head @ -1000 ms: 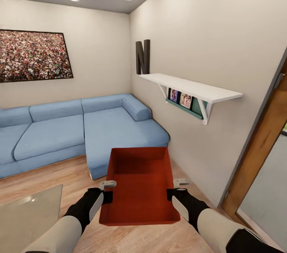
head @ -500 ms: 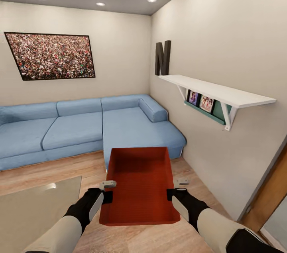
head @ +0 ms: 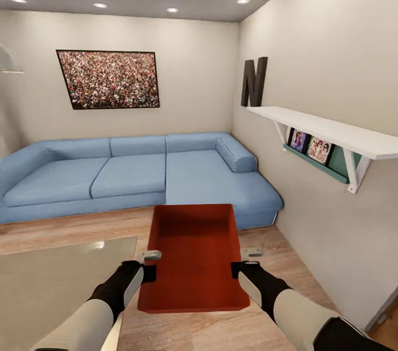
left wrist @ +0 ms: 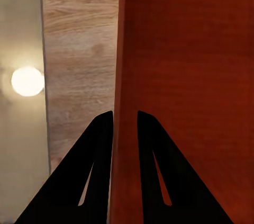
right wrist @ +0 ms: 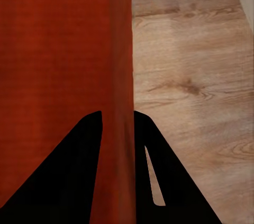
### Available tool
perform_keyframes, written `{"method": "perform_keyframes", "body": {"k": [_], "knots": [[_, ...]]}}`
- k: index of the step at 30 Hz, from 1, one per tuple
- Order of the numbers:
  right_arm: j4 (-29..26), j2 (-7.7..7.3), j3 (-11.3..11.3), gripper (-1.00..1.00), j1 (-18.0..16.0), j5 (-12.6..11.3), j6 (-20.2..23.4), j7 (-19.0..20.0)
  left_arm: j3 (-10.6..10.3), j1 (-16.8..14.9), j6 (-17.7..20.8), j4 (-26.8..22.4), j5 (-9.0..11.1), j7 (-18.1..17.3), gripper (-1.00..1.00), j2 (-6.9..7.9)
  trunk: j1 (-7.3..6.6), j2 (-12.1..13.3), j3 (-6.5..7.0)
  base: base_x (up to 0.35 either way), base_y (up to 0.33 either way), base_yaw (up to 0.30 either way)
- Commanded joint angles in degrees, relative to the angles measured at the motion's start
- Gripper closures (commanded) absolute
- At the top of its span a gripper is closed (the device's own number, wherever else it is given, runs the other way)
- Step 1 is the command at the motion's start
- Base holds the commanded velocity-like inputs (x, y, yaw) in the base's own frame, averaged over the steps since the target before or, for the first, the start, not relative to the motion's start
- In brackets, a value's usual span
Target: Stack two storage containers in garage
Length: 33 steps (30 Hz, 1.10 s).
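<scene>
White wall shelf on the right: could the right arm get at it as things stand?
Probably not. The right gripper is shut on the storage container's side wall, sharing the carry with the left gripper, and the white shelf sits well above and farther forward on the wall.

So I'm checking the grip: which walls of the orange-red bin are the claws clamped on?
The two long side walls of the orange-red rectangular open-top bin: left claw on one, right claw on the other. The short end walls are ungripped.
</scene>
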Motion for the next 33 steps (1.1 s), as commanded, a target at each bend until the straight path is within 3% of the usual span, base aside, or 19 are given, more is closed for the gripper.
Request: {"method": "perform_keyframes", "body": {"k": [1, 33], "knots": [[-0.40, -0.05, 0.16, 1.00, -0.09, 0.04, 0.17, -0.34, -0.27, 0.01, 0.45, 1.09, -1.03, 2.44, 1.00, 0.23, 0.03, -0.10, -0.05, 0.000, 0.000, 0.300], [-0.40, -0.08, 0.16, 1.00, -0.09, 0.04, 0.17, -0.34, -0.27, 0.01, 0.42, 1.09, -1.03, 2.44, 1.00, 0.17, 0.03, -0.10, 0.76, 0.000, 0.000, 0.300]]}}
